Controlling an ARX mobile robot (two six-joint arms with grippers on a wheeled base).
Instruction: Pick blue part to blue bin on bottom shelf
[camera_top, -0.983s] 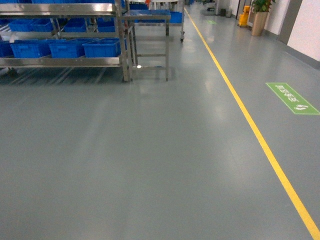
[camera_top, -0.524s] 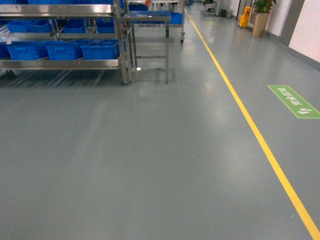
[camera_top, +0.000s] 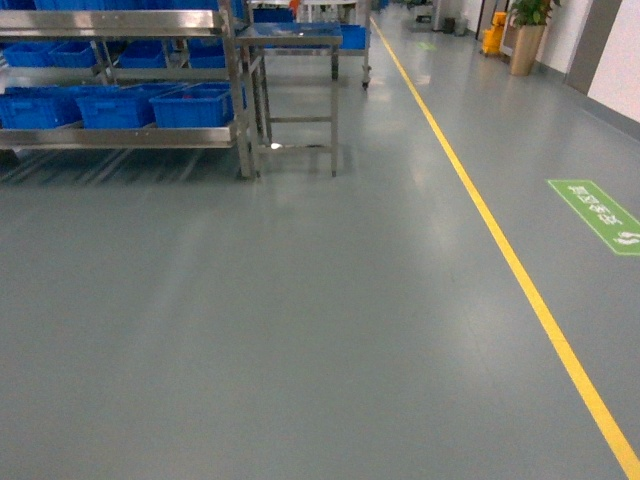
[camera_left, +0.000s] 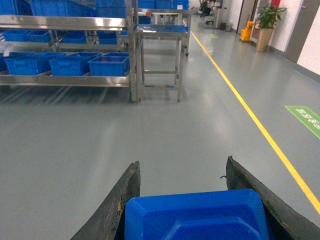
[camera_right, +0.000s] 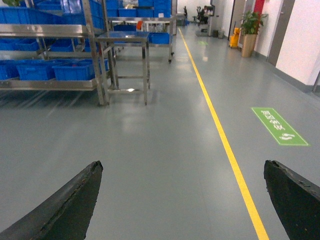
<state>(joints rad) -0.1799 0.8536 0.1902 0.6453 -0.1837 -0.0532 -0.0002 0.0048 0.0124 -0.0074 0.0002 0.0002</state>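
Observation:
A blue part (camera_left: 195, 217) sits between the dark fingers of my left gripper (camera_left: 183, 165), which is shut on it above the grey floor. My right gripper (camera_right: 182, 165) is open with only floor between its fingers. Neither gripper shows in the head view. Far ahead on the left stands a steel rack. Its bottom shelf (camera_top: 120, 137) carries a row of blue bins (camera_top: 195, 105). The left wrist view also shows the bins (camera_left: 109, 65) and the shelf (camera_left: 65, 80). The right wrist view shows the bins (camera_right: 75, 70) too.
A steel table (camera_top: 290, 35) stands just right of the rack. A yellow line (camera_top: 500, 250) runs along the floor on the right, with a green floor sign (camera_top: 600, 215) beyond it. A potted plant (camera_top: 528, 35) and a yellow cart (camera_top: 492, 35) stand far off.
In the head view the rack, table and green floor sign have slid lower and look slightly nearer; the rack has also shifted a little left.

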